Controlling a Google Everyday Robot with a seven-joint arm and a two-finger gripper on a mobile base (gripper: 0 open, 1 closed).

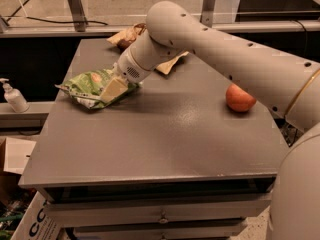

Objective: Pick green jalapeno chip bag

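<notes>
- The green jalapeno chip bag (pixel 84 86) lies near the table's (pixel 150 149) left edge, and our gripper (pixel 113 89) rests on its right end — we are at the grasp.
- Wide or closed, we cannot tell.
- Next, we judge: secure the crinkly bag, then lift straight up.

Big black letters that look like "CO" are seen on a white box (pixel 34 225) on the floor, below the left front corner of the table (pixel 165 139). The rest of the word is cut off. Some print is seen on the green jalapeno chip bag (pixel 82 85), but it cannot be read. The gripper (pixel 114 88) is set on the right part of that bag.
</notes>
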